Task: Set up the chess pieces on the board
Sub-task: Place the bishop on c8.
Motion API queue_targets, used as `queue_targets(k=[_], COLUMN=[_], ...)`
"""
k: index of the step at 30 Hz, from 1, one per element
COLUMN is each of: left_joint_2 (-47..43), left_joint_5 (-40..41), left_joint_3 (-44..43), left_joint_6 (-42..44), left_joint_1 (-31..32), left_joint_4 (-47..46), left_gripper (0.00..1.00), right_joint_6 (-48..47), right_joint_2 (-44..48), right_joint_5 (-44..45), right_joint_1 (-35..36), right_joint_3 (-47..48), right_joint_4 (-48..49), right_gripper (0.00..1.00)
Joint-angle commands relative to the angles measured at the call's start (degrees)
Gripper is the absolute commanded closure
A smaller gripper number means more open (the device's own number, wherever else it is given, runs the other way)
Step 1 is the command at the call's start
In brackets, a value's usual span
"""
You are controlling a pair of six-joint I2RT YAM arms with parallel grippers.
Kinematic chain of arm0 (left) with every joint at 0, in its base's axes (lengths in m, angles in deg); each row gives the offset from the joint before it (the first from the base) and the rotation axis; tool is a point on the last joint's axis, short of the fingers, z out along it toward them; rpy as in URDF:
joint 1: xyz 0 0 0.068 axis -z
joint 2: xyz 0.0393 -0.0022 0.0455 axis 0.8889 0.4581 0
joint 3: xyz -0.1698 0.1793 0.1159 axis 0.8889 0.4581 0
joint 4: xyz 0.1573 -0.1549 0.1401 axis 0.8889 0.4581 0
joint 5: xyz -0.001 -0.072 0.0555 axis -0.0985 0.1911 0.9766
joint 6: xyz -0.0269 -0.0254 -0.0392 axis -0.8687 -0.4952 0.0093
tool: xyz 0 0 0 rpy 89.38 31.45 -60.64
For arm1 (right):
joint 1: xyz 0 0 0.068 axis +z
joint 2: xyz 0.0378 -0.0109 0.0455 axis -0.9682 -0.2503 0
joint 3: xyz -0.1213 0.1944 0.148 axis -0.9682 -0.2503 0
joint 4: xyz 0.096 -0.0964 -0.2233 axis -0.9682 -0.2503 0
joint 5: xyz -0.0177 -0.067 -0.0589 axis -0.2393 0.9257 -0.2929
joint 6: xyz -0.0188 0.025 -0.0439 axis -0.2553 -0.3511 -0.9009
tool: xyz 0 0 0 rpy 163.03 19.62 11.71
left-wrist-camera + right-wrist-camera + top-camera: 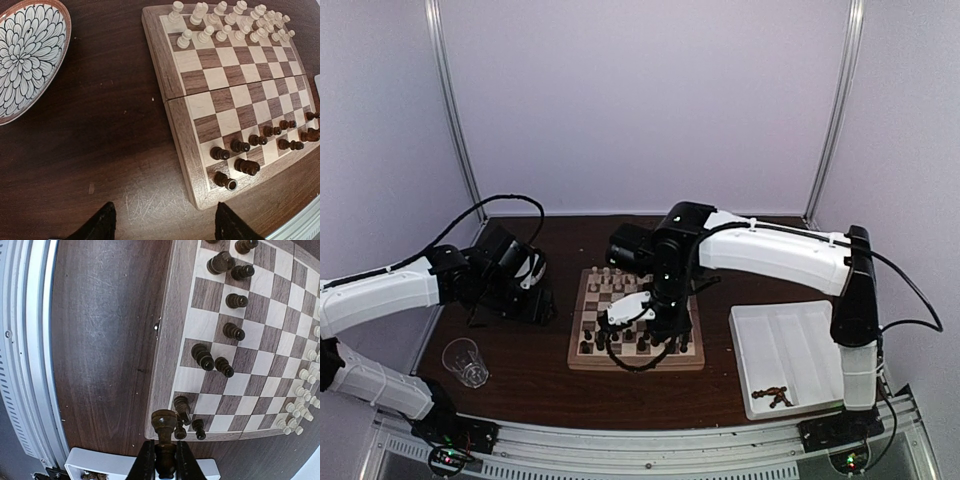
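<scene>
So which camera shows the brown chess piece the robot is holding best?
The right wrist view. The dark piece sits pinched in the right gripper, large and sharp. In the top view it cannot be made out beneath the right arm. The left wrist view shows the board but not that piece.

— Where is room lying open?
— You're getting the board's [235, 95] bare middle rows, centre of the left wrist view; dark pieces [247, 166] are crowding its lower right, white pieces [205, 34] its top.
</scene>
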Motion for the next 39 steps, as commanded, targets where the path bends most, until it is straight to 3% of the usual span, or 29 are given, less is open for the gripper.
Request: queue_targets(k=[1, 21, 39], left_joint_2=[-1.4, -3.4, -1.8], left_joint_5=[-0.9, -0.1, -0.2], left_joint_3=[0.9, 2.7, 1.9], left_joint_6=[-0.6, -0.9, -0.7], left_joint_1=[-0.4, -0.4, -0.5], left_joint_4=[-2.6, -2.1, -3.1], left_gripper=[0.32, 0.32, 0.32], right_joint_6=[-0.7, -3.4, -4.2], right_joint_2=[-1.9, -13.5, -5.7], right_joint_5=[3.9, 8.5, 10.4], right_joint_1=[0.7, 4.1, 4.0], right_joint_3=[3.4, 16.8, 3.2], right_joint_4=[-2.1, -2.0, -4.8], right_gripper=[0.98, 0.97, 0.97])
